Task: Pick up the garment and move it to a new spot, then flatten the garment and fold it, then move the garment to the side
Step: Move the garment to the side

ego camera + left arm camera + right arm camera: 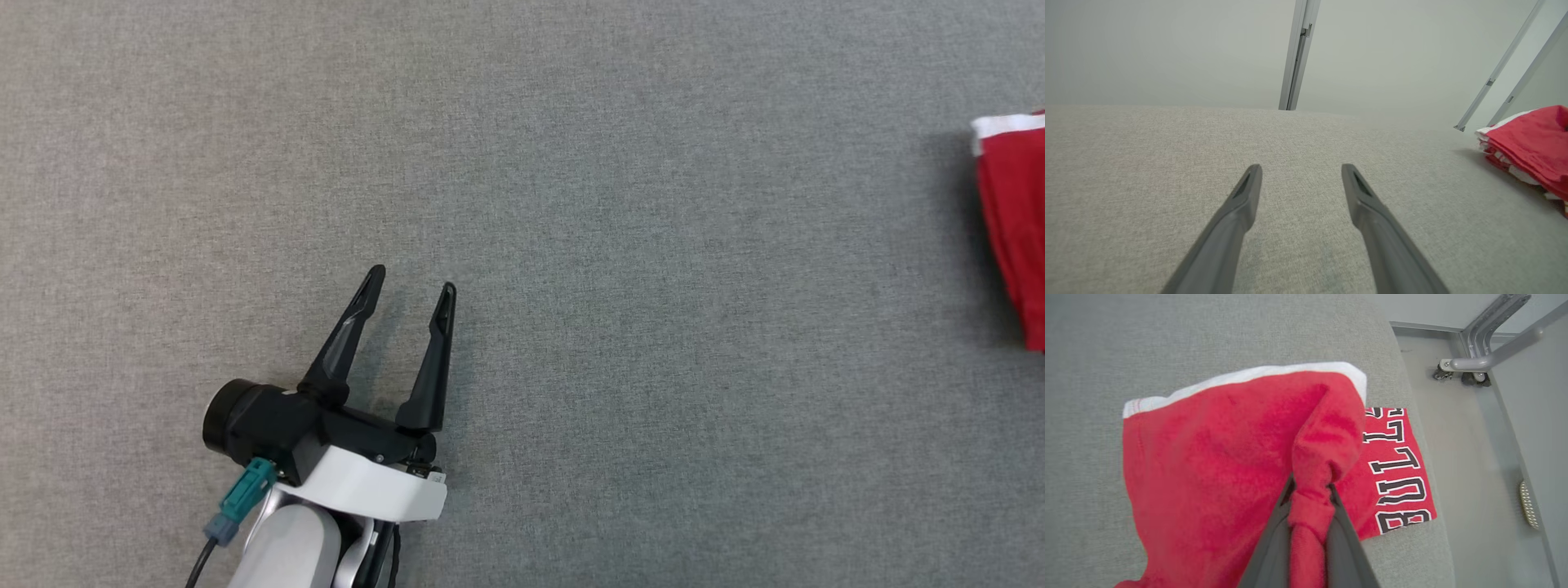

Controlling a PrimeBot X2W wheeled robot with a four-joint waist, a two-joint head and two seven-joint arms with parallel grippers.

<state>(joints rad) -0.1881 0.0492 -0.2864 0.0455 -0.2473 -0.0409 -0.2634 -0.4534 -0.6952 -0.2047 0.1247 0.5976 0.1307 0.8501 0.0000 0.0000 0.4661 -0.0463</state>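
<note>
Left tool (411, 278): fingers spread fairly wide, holding nothing, poised over bare grey cloth
Right tool (1310, 490): fingers drawn narrow, pinching a bunched fold of the garment (1208, 457), the cloth rising in a ridge to them
Garment: red, white band along one edge, black-and-white lettering; lies at the right end of the surface, well apart from the left tool
Surface (571, 163): flat grey woven covering
Room: pale floor (1470, 457) past the surface edge; grey metal posts (1294, 53) behind
</note>
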